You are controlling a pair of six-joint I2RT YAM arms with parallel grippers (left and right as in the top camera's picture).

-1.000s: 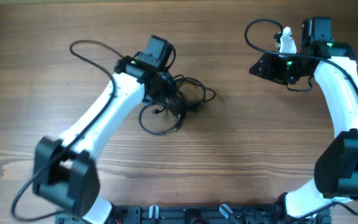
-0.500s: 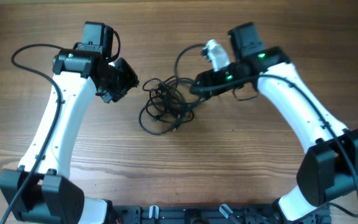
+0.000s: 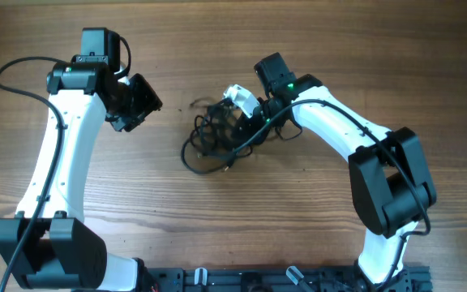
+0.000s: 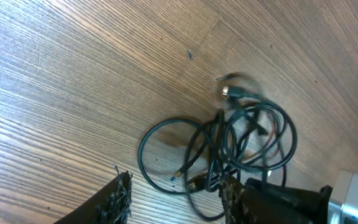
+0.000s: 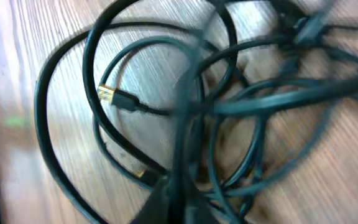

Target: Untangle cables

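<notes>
The cables [image 3: 213, 136] lie in a tangled bunch of thin black loops at the table's middle. My right gripper [image 3: 235, 120] is down in the bunch's right side. In the right wrist view its fingers [image 5: 178, 194] are shut on a black strand of the cables [image 5: 229, 106] that runs up from them; a gold plug end [image 5: 107, 94] lies on the wood. My left gripper [image 3: 144, 104] is open and empty, left of the bunch and apart from it. In the left wrist view the cables [image 4: 229, 143] lie beyond its fingertips, mostly to the right.
The wooden table [image 3: 314, 219] stretches around the bunch. The left arm's own thick wire [image 3: 6, 73] loops out at the far left. A dark rail [image 3: 250, 280] runs along the front edge.
My right gripper has moved left and down into the cable bunch and closed on a strand. My left gripper has drawn back a little to the left, away from the bunch.
</notes>
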